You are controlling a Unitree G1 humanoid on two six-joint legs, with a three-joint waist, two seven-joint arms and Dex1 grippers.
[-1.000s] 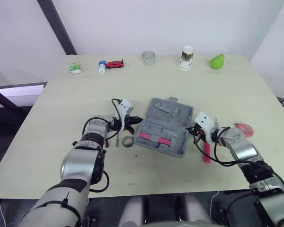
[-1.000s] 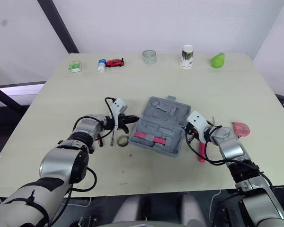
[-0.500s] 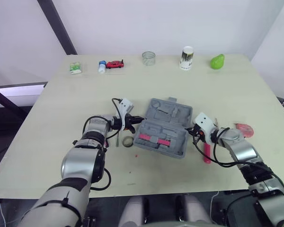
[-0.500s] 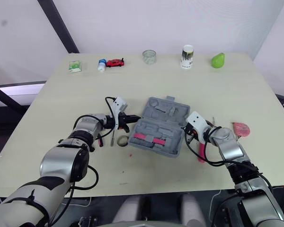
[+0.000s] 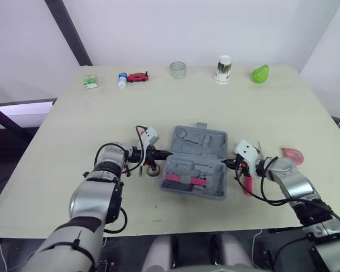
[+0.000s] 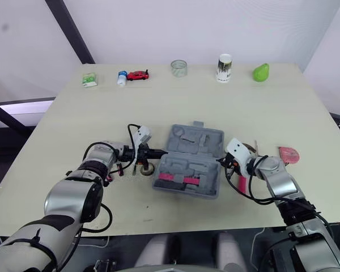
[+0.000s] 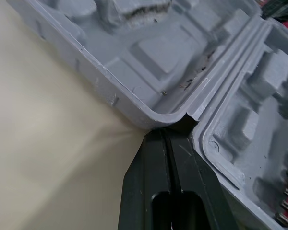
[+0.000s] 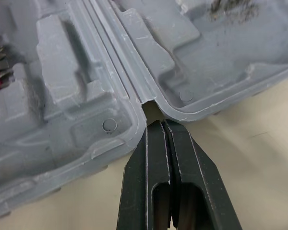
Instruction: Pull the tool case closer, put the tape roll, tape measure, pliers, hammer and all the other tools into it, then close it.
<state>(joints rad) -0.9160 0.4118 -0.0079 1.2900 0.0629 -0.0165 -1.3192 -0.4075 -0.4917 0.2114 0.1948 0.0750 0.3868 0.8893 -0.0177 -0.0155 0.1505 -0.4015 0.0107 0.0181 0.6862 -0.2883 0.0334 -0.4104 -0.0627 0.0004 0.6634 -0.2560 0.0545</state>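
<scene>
Evidently both claws were clenched empty: the left gripper (image 7: 169, 140) and right gripper (image 8: 159, 125) each set closed tips, seemingly touching, into a hinge notch at opposite ends of the open tool case (image 5: 195, 161) mid-way across the table (image 5: 73, 124), a hold suited to dragging it nearer.

Far row: green packet (image 5: 90, 81), red toy car (image 5: 137, 76), glass jar (image 5: 178, 69), cup (image 5: 224, 69), possibly green pear (image 5: 260, 73).
</scene>
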